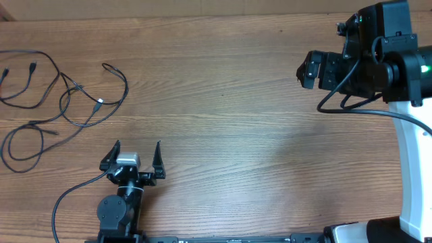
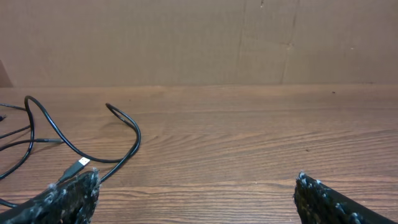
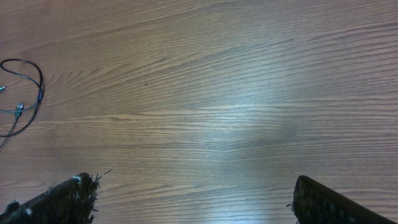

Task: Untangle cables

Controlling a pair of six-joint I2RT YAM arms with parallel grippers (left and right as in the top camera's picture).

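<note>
The cables [image 1: 64,98] are thin black cords in loose, crossing loops on the wooden table at the far left, with a silver-tipped plug [image 1: 100,103] near the right loop. My left gripper [image 1: 132,154] is open and empty at the front left, just below and right of the cables. In the left wrist view a cable loop [image 2: 127,134] and a silver plug [image 2: 83,163] lie just beyond my left finger; the gripper [image 2: 196,186] holds nothing. My right gripper [image 1: 309,69] is raised at the far right, open and empty [image 3: 193,196]. A cable loop [image 3: 28,84] shows far left there.
The wooden table [image 1: 229,128] stretches between the two arms. A cardboard wall [image 2: 199,40] stands behind the table's far edge. The right arm's thick black cable [image 1: 351,101] hangs by its white base [image 1: 415,175].
</note>
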